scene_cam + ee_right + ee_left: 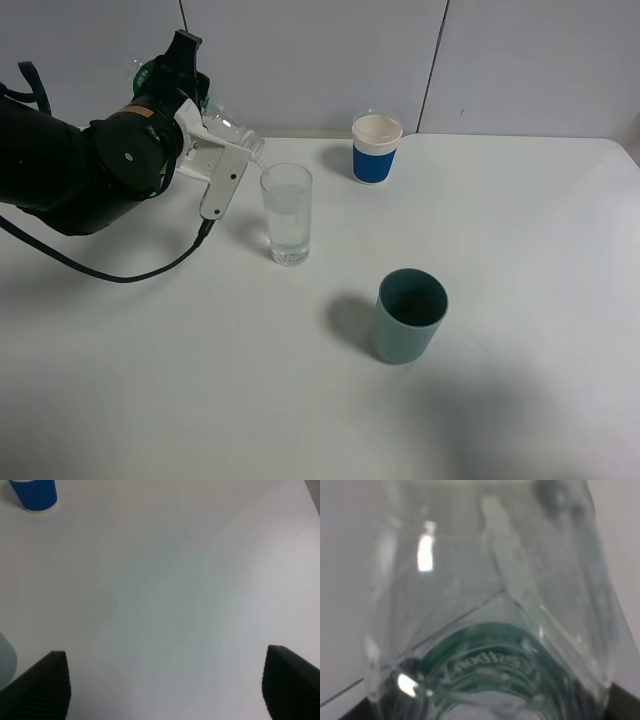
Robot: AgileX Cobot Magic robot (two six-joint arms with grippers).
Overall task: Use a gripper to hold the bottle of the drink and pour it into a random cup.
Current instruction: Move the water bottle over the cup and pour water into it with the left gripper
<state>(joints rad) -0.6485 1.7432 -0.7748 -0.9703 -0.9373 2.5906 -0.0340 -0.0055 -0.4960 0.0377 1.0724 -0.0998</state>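
Your left gripper [225, 165] has its black jaws clamped on the clear plastic bottle [228, 126]. The bottle is tipped, with its open mouth just over the rim of the tall clear glass [288, 215], which stands left of centre on the counter [520, 250] and is mostly full of water [290, 228]. The lettering on the bottle's green band [485, 665] is too blurred to read. Your right gripper [167, 685] has its jaws spread wide and holds nothing.

Open bench [540, 250] lay right of the grey-green cup [408, 315] and paper cup [376, 148]; the glass cup [288, 213] stood left of them.
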